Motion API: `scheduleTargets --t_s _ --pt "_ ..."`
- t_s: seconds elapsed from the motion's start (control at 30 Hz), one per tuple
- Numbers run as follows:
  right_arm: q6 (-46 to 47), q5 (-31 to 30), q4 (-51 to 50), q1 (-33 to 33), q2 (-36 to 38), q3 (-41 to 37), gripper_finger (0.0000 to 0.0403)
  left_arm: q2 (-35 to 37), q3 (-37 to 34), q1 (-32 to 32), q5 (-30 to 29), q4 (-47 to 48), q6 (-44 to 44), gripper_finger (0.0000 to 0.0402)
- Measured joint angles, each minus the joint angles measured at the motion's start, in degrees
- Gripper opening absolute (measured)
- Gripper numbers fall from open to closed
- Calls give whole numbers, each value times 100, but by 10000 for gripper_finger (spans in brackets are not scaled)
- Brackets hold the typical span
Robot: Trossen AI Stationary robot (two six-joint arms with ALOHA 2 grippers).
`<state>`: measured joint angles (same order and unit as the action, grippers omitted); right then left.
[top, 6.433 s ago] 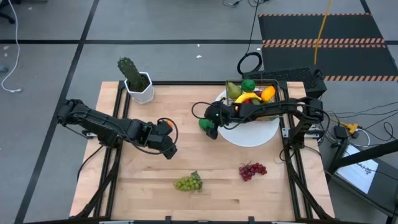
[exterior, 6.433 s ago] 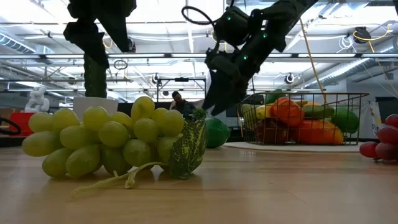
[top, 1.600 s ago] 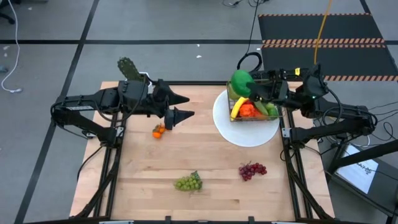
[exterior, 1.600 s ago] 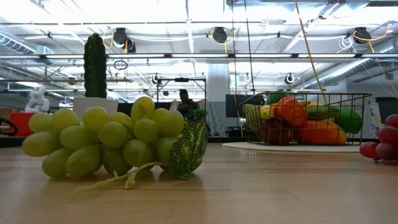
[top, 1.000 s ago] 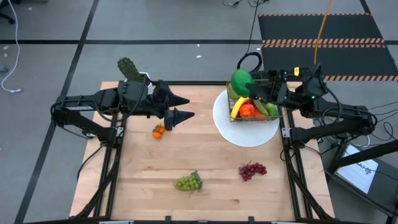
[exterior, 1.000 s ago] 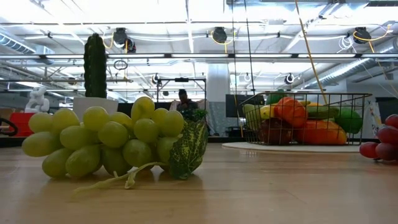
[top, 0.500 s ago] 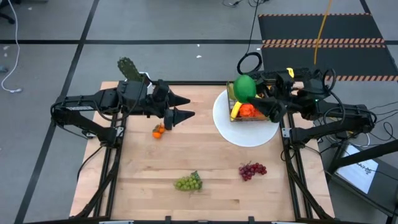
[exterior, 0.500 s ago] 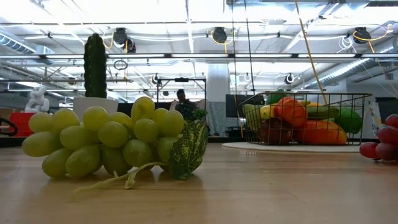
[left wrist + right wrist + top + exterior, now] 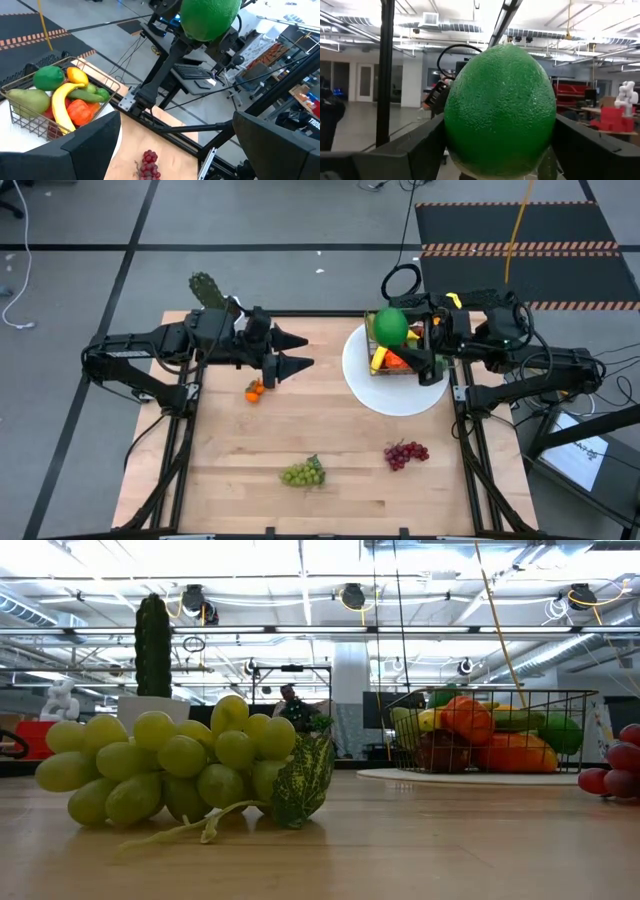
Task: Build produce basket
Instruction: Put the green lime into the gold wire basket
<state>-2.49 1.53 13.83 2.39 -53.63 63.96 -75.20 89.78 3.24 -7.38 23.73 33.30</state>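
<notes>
basket (image 9: 404, 358) partly behind right gripper (image 9: 398, 343)

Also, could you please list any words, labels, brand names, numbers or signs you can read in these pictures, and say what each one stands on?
None can be read: no text shows on the basket, the produce, the green grapes or the cactus pot.
Papers beyond the table: too blurred to read.

Your wire basket (image 9: 378, 340) sits far right, holding pear, banana, orange. Green grapes (image 9: 303, 473), red grapes (image 9: 406, 453) lie near; a lime (image 9: 390, 325) hangs above the basket.
</notes>
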Motion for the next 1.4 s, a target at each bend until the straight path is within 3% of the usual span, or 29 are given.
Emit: scheduleTargets --t_s 0.2,0.4,0.6,1.07,1.4 --pt "461 -208 -70 0 -2 0 311 0 0 -65 7 17 -7 383" --pt "1561 -610 -79 0 0 0 311 0 0 -137 4 22 -4 383" --pt "2400 -594 -523 -3 0 0 311 0 0 -117 3 158 32 383" --pt "4051 -623 -3790 47 0 2 311 0 0 147 0 1395 604 383" --pt "4576 -749 -5694 972 0 2 311 0 -4 278 -292 1869 462 383"
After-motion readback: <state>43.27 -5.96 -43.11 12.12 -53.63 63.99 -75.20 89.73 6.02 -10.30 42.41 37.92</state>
